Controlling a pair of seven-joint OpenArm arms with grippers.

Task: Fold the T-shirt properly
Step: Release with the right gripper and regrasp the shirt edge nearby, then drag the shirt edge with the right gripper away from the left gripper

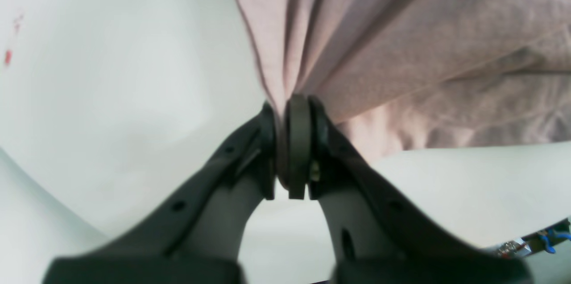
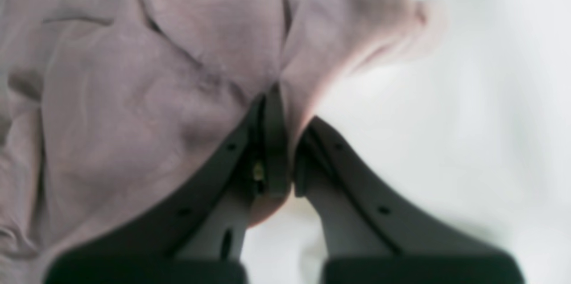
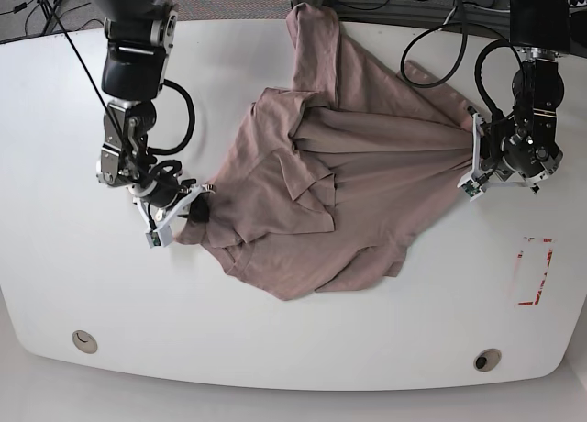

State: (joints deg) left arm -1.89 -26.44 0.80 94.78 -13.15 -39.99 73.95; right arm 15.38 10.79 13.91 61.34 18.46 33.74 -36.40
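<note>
The mauve-tan T-shirt (image 3: 358,183) lies crumpled and partly doubled over in the middle of the white table (image 3: 275,349), one part reaching toward the back edge. My left gripper (image 3: 475,149) is at its right edge. In the left wrist view, that gripper (image 1: 292,110) is shut on a gathered bunch of the T-shirt (image 1: 401,30), which fans out in taut pleats. My right gripper (image 3: 199,211) is at the shirt's lower left corner. Seen from the right wrist, it (image 2: 287,114) is shut on a fold of the T-shirt (image 2: 134,74), and a flap of cloth sticks up past the fingers.
A red rectangle outline (image 3: 534,272) is marked on the table at the right, and red specks (image 1: 8,56) show in the left wrist view. Two round holes (image 3: 84,341) (image 3: 486,360) sit near the front edge. Black cables (image 3: 431,0) run along the back.
</note>
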